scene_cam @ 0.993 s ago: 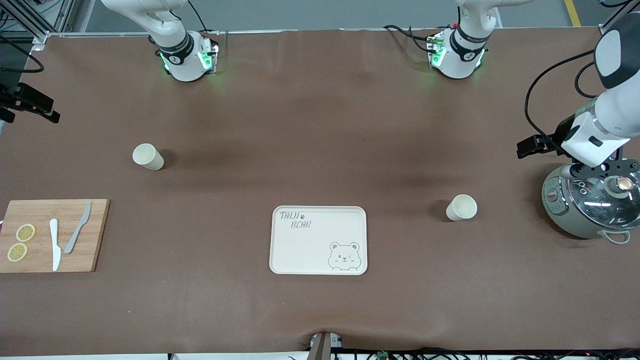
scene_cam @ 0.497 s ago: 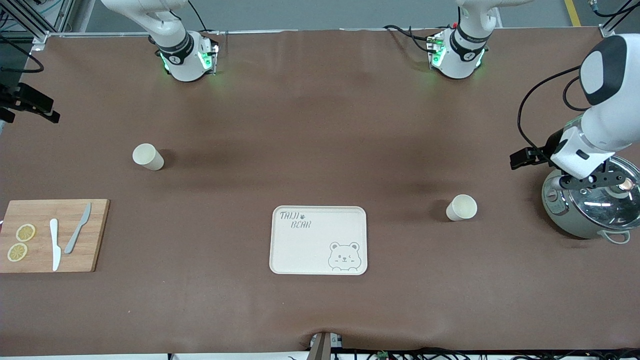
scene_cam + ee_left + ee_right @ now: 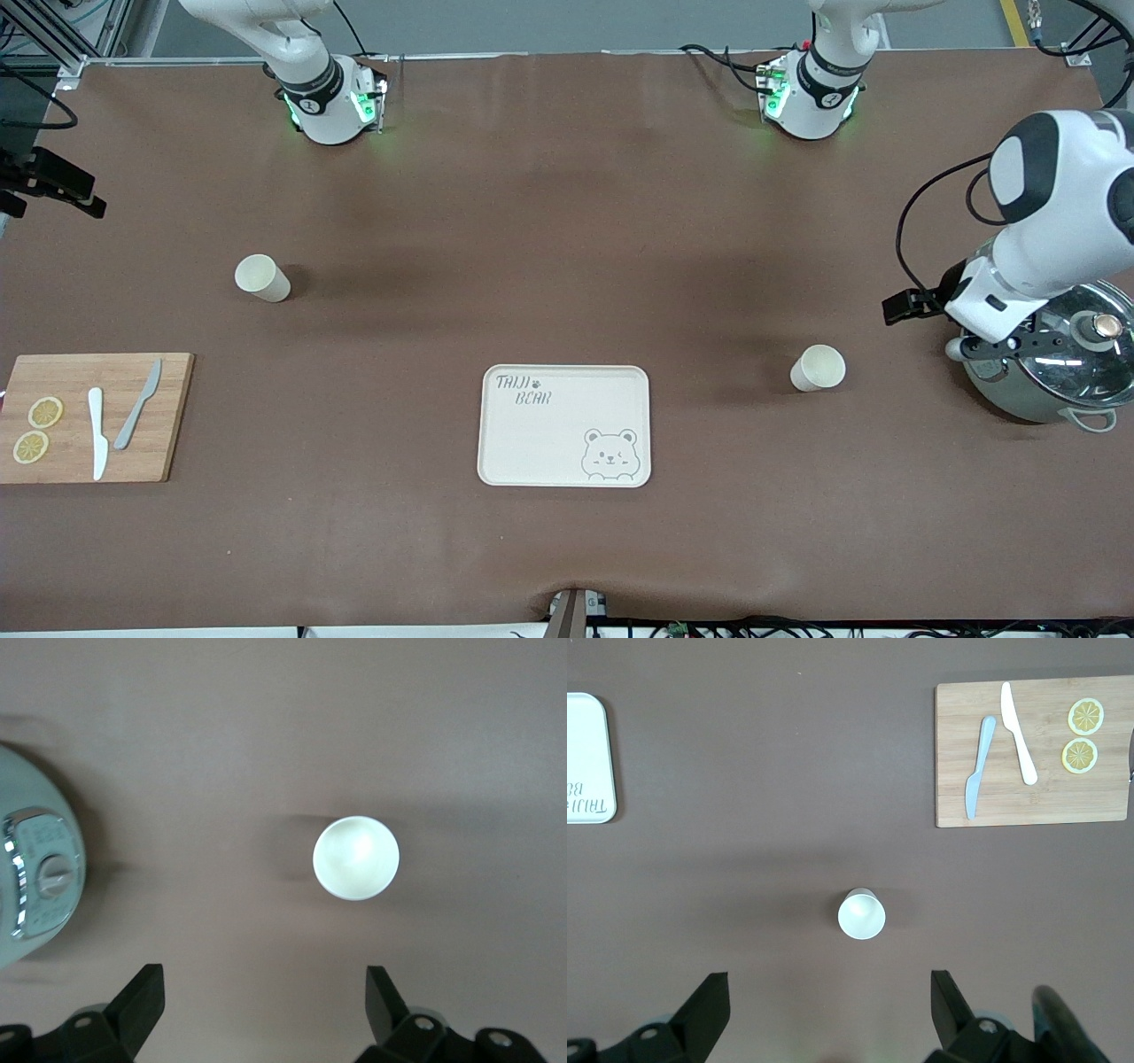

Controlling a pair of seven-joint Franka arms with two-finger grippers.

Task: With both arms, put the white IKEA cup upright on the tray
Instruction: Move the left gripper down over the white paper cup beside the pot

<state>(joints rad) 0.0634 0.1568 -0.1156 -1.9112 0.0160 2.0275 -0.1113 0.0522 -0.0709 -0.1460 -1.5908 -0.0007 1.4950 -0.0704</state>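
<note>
Step in hand, as judged: approach, nothing grasped yet. Landmark: the flat cream rectangular tray [image 3: 564, 425] with grey bear face and "TAIJI BEAR" lettering, bare, on the brown bench [image 3: 567, 221].

One white cup [image 3: 818, 367] stands upright, mouth up, beside the tray toward the left arm's end of the bench, apart from it. A second white cup [image 3: 261, 277] stands farther from the front camera than the tray, toward the right arm's end.

Left pincer [image 3: 266, 1005]: jaws spread wide, empty, hanging over bare bench between the first cup [image 3: 356, 858] and a grey-green cooker with glass lid [image 3: 1054, 363].

Right pincer [image 3: 830, 1010]: wide open, empty, high over the second cup [image 3: 861, 913] (arm itself mostly out of the front view).

Next move calls for each pincer to centre over its cup, descend, and close on the wall without tipping it.
</note>
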